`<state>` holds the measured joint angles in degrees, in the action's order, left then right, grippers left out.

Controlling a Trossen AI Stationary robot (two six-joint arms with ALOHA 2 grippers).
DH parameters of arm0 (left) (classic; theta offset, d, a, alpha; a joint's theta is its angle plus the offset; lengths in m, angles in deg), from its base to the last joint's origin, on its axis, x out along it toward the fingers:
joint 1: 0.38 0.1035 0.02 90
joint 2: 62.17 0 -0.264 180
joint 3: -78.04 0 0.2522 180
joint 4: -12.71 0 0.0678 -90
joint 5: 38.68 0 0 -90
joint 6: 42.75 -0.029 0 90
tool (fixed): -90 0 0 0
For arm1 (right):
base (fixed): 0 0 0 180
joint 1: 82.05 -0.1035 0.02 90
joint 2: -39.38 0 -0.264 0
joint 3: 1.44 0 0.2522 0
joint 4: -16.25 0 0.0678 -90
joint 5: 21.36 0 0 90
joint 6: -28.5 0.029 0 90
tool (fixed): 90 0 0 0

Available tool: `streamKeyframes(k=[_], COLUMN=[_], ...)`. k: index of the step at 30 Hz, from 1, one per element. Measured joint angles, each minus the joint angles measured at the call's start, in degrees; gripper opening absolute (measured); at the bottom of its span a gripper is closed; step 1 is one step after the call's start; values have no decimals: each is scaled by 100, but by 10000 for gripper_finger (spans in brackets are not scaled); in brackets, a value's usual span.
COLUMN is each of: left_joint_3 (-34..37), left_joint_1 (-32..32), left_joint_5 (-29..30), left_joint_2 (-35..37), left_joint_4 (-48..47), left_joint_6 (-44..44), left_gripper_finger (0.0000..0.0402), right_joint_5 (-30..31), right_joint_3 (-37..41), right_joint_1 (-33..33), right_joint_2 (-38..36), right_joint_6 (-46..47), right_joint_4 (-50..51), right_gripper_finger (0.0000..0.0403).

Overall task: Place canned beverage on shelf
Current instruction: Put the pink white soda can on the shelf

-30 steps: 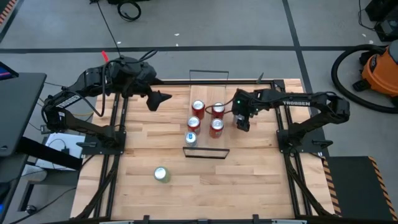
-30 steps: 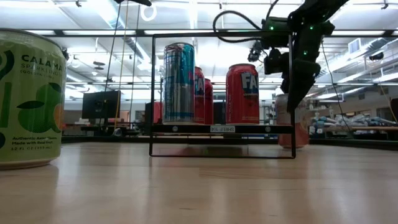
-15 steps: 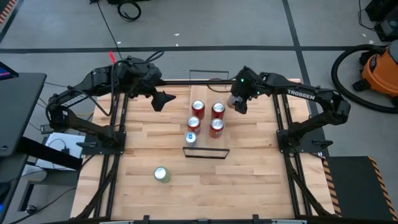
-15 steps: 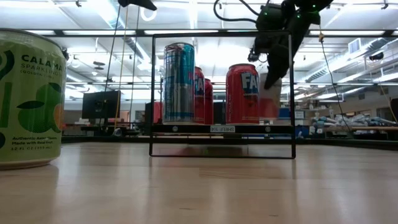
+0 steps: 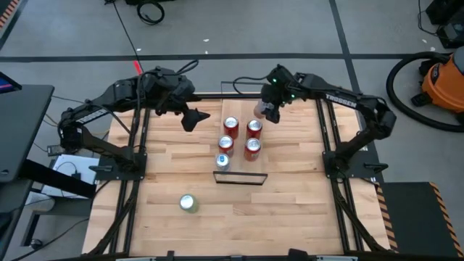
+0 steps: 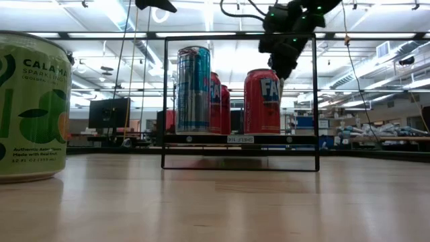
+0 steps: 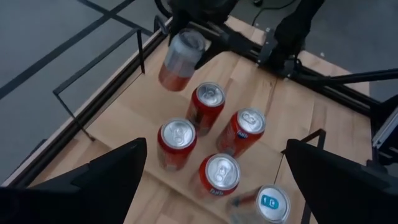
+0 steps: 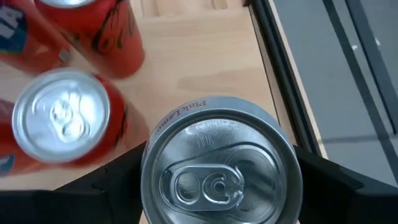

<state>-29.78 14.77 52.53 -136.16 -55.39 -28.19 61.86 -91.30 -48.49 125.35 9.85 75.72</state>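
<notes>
Butcher-block tabletop (image 5: 239, 210) fills the middle of a grey workshop floor, with an orange shop vacuum (image 5: 444, 81) off to one side. At the table's centre sits the shelf (image 5: 241, 141), a narrow light-wood board with thin black wire rails at its short ends. Five cans stand on it: four red soda cans (image 5: 253, 129) and, at the near rail, a taller blue and silver can (image 5: 223, 162).

Above the shelf's far end, the right gripper (image 5: 265, 110) is clamped around a canned beverage (image 7: 180, 59), its two dark fingers (image 8: 339, 186) pressed against either side of the can. This can has a silver top and shoulder with a pinkish-red body, and small lettering on its rim begins with "Pink". In the left wrist view it hangs tilted in the air, clear of the board, just beyond the far pair of red cans and near the far wire rail.

On the near side of the table, well apart from the shelf, stands a green sparkling-water can (image 6: 32, 107), its label showing citrus slices.

Left of the shelf's far end the left gripper (image 5: 194, 117) hovers over the tabletop with its fingers spread wide and nothing between them, its camera looking down on the cans.
</notes>
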Motion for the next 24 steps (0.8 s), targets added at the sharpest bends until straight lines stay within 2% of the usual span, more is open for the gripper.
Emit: streamKeyframes(k=[5,11,24], left_joint_3=[-2,-2,-2], left_joint_1=[-2,-2,-2], left_joint_5=[-3,-2,-2], left_joint_2=[10,11,11], left_joint_4=[4,-25,-30], left_joint_6=[79,233,437], left_gripper_finger=[396,396,396], right_joint_5=[-201,-579,-836], right_joint_3=[-507,-756,-736], right_joint_1=[7,87,334], right_joint_2=[543,948,1165], right_joint_6=[-249,-445,-673], right_joint_4=[288,357,316], right_gripper_finger=[321,321,321])
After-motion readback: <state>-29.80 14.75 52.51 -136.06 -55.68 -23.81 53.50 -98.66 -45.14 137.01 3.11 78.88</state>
